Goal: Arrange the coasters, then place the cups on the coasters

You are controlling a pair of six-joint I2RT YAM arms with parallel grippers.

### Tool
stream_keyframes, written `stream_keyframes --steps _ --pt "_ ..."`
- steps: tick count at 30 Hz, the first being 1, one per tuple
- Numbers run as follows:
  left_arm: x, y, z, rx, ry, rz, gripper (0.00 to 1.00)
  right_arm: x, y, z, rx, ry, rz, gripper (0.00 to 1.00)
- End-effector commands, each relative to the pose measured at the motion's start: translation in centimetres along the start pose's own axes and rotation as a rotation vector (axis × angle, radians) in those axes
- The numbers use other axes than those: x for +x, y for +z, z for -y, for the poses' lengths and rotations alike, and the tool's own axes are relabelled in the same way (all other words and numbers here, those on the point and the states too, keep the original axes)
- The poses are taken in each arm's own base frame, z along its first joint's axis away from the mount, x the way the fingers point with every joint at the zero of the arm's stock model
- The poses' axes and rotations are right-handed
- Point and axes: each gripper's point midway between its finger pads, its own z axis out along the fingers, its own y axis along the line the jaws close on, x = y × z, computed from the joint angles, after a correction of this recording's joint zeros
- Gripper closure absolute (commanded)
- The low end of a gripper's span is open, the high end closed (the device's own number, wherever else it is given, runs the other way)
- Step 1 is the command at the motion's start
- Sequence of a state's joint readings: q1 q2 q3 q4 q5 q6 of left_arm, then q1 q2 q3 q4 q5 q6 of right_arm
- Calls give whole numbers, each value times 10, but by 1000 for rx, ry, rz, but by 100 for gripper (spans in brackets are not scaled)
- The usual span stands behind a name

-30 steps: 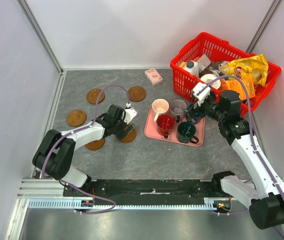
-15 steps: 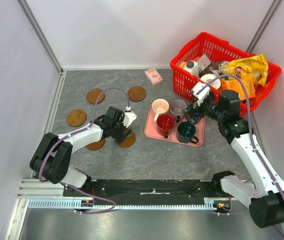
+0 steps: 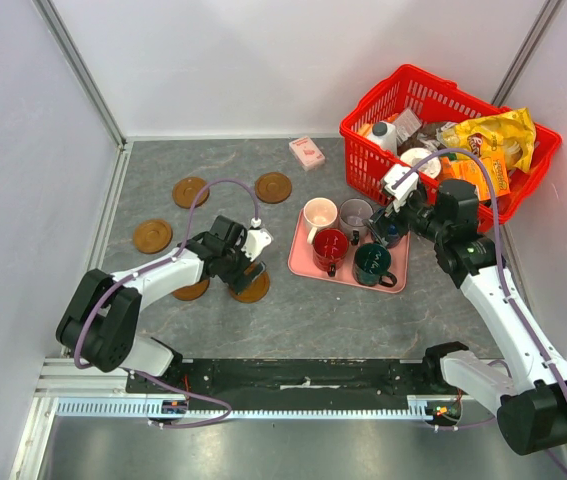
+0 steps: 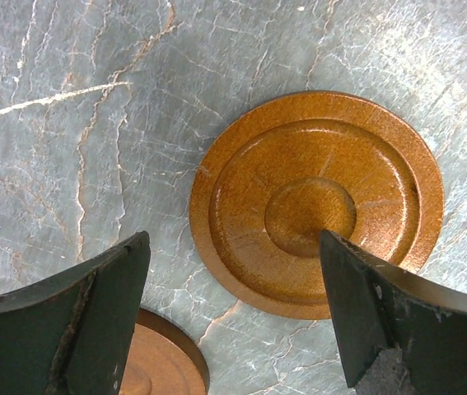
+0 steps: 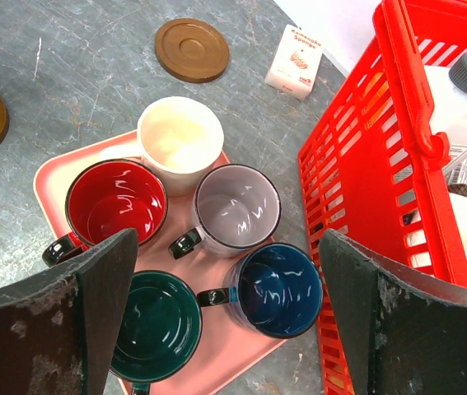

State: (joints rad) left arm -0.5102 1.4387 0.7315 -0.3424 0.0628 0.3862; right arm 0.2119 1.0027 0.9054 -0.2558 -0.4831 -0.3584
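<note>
Five brown coasters lie on the grey table: two at the back (image 3: 190, 191) (image 3: 273, 186), one at the left (image 3: 152, 235), one partly hidden by the left arm (image 3: 191, 290), and one (image 3: 251, 287) under my left gripper (image 3: 246, 262). The left gripper (image 4: 233, 255) is open and holds nothing. Its right finger crosses that coaster (image 4: 315, 204); I cannot tell whether it touches. Another coaster (image 4: 155, 358) lies by the left finger. Cream (image 5: 180, 136), red (image 5: 116, 204), grey (image 5: 237, 206), navy (image 5: 277, 290) and green (image 5: 155, 325) cups stand on the pink tray (image 5: 60, 169). My right gripper (image 5: 226, 247) hovers open above them.
A red basket (image 3: 363, 165) full of goods stands at the back right, close beside the tray (image 3: 308, 262). A small pink-and-white box (image 3: 306, 152) lies near the back wall. Walls close the table at the left and back.
My left gripper has drifted a little toward the near edge, and the coaster beneath it now lies slightly nearer too. The right arm has not moved.
</note>
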Motion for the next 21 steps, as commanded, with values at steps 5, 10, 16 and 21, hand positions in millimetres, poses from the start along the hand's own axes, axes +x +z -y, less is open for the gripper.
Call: stream_keyframes --steps 5,10,16,21 --pt "-5 -5 3 15 21 36 11 -12 -1 7 25 -6 30 2" --pt "-7 6 -28 -131 22 -15 10 -10 0 8 27 0 27 2" --pt "-5 27 -43 -172 44 -89 10 -12 -3 10 34 3 33 2" --pt "-16 34 -59 -214 45 -94 10 -12 -8 17 55 15 41 2"
